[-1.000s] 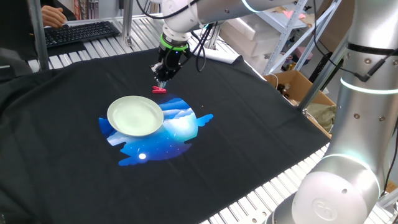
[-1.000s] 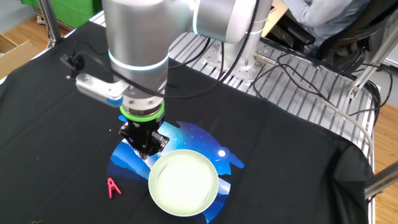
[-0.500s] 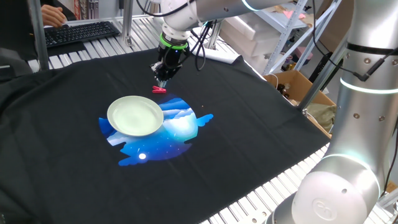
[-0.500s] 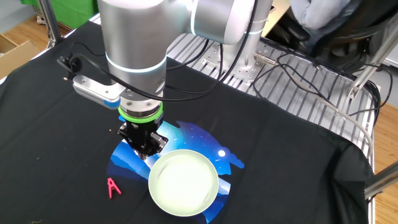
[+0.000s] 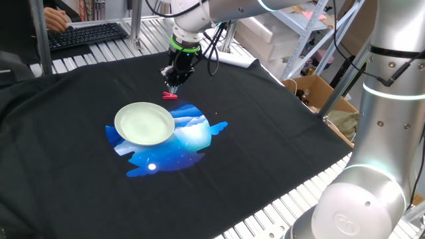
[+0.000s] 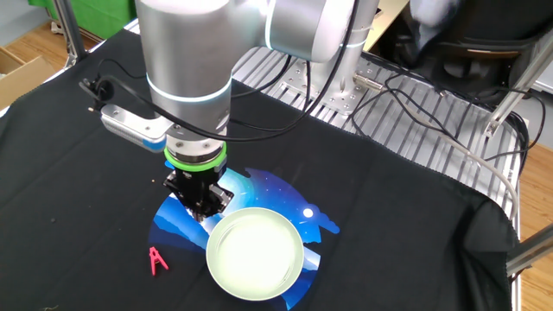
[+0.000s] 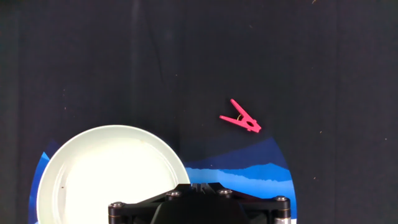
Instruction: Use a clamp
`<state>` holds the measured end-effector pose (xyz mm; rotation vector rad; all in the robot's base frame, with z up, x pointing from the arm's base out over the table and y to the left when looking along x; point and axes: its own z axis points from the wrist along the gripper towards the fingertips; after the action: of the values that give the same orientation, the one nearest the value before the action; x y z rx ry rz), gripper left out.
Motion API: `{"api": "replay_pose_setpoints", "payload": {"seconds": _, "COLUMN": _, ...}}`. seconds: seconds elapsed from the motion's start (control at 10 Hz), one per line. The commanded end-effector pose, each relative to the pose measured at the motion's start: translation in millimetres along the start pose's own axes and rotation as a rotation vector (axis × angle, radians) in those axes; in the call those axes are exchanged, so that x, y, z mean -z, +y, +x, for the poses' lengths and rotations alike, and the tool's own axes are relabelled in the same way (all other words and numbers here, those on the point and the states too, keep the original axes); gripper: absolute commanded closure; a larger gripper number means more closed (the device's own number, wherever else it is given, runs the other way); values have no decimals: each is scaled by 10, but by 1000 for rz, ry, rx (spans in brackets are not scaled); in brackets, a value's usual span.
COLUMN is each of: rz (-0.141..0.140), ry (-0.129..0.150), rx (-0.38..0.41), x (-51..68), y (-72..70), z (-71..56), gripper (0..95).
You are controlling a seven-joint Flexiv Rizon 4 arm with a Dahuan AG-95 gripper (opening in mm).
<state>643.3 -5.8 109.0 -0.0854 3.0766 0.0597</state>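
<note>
The clamp [image 5: 170, 95] is a tiny red peg lying flat on the black cloth, just beyond the blue print. It also shows in the other fixed view [image 6: 156, 259] and in the hand view [image 7: 240, 117]. My gripper [image 5: 174, 85] hangs above the cloth close to the clamp, apart from it, between it and the pale green plate [image 5: 144, 123]. In the other fixed view the gripper [image 6: 204, 210] points down with its fingers close together and holds nothing. The hand view shows only the gripper's black body, not the fingertips. The plate [image 7: 74, 162] is empty.
A blue print [image 5: 192, 133] lies on the black cloth under and beside the plate. A keyboard [image 5: 86, 34] and a person's hand are at the back left. A cardboard box [image 5: 319, 93] stands off the table's right side. Cables [image 6: 415, 95] run over the slatted table top.
The arm has drifted slightly over the last second and then held still. The clamp and plate have not moved.
</note>
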Motion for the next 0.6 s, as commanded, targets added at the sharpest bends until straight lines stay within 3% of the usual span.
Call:
{"api": "replay_pose_setpoints", "payload": {"seconds": 0.1, "rz": 2, "ry": -6, "rx": 15, "x": -3, "y": 2, "z": -3, "gripper": 950}}
{"api": "replay_pose_setpoints", "payload": {"seconds": 0.6, "rz": 7, "ry": -1, "rx": 21, "x": -3, "y": 2, "z": -3, "gripper": 950}}
